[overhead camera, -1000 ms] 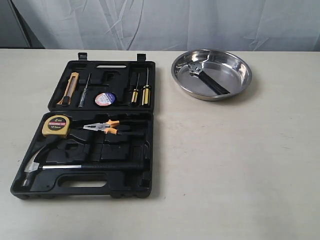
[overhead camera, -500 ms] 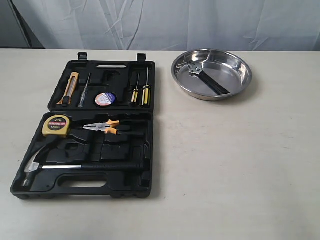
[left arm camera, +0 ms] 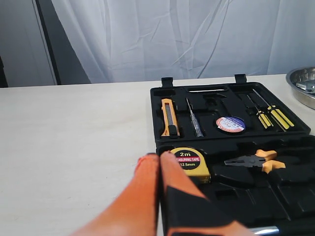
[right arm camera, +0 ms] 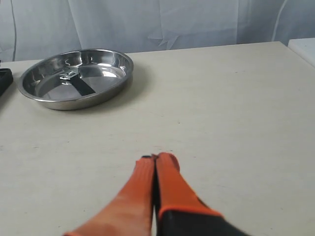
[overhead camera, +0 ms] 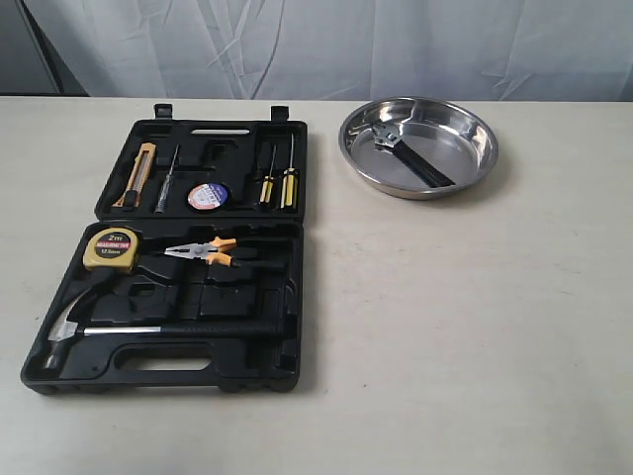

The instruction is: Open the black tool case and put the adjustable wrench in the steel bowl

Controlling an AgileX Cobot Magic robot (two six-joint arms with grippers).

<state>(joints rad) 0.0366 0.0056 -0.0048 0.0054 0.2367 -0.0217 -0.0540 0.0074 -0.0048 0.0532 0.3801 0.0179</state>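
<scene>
Broadly, the pale table [overhead camera: 475, 327] carries everything, and both grippers point out across it. The black tool case [overhead camera: 257, 356] lies open and flat with its lid laid back. Its front half sits directly ahead of the left gripper [left arm camera: 158, 157], whose two orange fingers are pressed together with nothing between them.

The steel bowl [overhead camera: 460, 148] stands upright on the table just beside the case's lid. It is well beyond the tips of the right gripper [right arm camera: 155, 158], and bare tabletop lies between them. That gripper's fingers are likewise closed on nothing.

The hammer [overhead camera: 168, 330] rests in the case's front slot, and only a bit of its shaft shows beside the left fingers. The adjustable wrench [overhead camera: 415, 163] lies inside the bowl on its flat bottom, silver head near the wall, far from both sets of fingers.

The yellow tape measure [overhead camera: 109, 247] sits in its pocket just past the left fingertips, with the orange-handled pliers [overhead camera: 208, 251] beside it and a little farther off. Two screwdrivers [overhead camera: 279, 183] lie in the lid, farther out again.
</scene>
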